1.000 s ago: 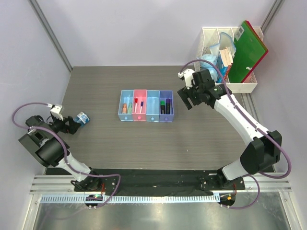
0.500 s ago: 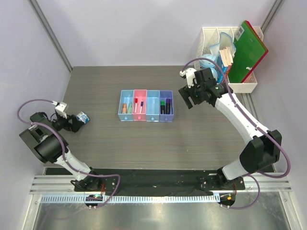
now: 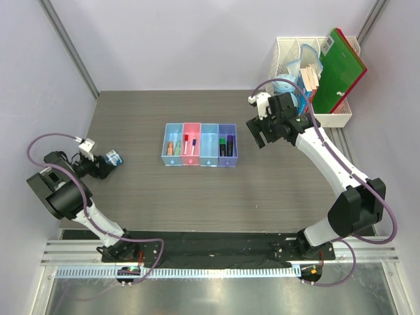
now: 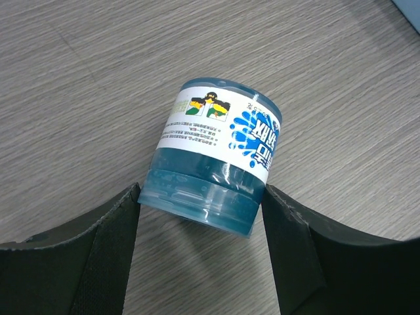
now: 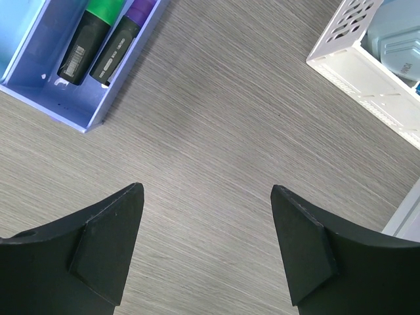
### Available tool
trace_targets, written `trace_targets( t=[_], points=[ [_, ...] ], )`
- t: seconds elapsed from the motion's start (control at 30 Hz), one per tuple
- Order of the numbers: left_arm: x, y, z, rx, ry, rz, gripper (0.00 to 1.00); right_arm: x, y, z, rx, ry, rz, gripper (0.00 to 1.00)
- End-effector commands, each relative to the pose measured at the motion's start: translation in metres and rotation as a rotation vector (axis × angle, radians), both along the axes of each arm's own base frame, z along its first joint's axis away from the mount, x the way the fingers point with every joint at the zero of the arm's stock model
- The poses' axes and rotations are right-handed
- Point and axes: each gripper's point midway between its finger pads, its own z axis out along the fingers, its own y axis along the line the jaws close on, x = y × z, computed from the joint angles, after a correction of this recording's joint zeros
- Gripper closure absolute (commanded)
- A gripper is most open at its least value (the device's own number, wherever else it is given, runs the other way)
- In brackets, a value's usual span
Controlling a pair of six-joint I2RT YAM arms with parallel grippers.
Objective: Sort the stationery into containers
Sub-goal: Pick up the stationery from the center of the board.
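1. The left end effector [image 4: 202,213] sits low at the left edge of the table [image 3: 275,190], with the blue tape roll [image 4: 216,157] in front of it.
2. The blue tape roll lies on its side on the table, well apart from the containers [image 3: 199,145]. Its label faces up.
3. The left fingers [image 4: 108,249] flank the near end of the roll, one tip at each lower corner. The tips are at or just short of contact, and a firm grip cannot be confirmed.
4. The right end effector [image 5: 207,243] has its jaws wide with nothing between them. It is over bare table between the purple bin [image 5: 85,118] and the white rack [image 5: 354,65].
5. The containers form one joined row at the table centre.
6. The purple bin holds two black markers [image 5: 82,52], one green-ended and one purple-ended.
7. The pink bin [image 3: 191,159] holds a thin white pen [image 3: 186,146] with a red cap.
8. The leftmost bin [image 3: 172,161] holds short orange and green pieces [image 3: 170,148].
9. The white rack holds a green folder [image 3: 338,69].
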Motion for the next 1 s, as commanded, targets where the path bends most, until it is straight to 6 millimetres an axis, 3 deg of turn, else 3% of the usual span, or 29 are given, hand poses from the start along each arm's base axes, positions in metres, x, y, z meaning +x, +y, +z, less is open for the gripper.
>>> trace_targets(
  t=[0.0, 0.1, 0.3, 0.7, 0.97],
  points=[
    [0.006, -0.004, 0.003, 0.026, -0.035, -0.037, 0.43, 0.004, 0.003, 0.017, 0.038, -0.045, -0.006, 0.17],
    [0.006, -0.006, 0.011, 0.011, -0.039, -0.035, 0.57, 0.004, 0.002, 0.018, 0.04, -0.049, -0.009, 0.17],
    [0.003, -0.013, 0.035, -0.001, -0.059, -0.056, 0.69, 0.003, 0.001, 0.018, 0.042, -0.052, -0.011, 0.17],
    [0.007, -0.025, 0.082, 0.102, -0.033, -0.111, 0.71, -0.004, 0.006, 0.021, 0.072, -0.055, 0.014, 0.17],
    [0.009, -0.035, 0.078, 0.214, 0.079, -0.16, 0.71, -0.009, 0.005, 0.027, 0.087, -0.076, 0.021, 0.17]
  ],
)
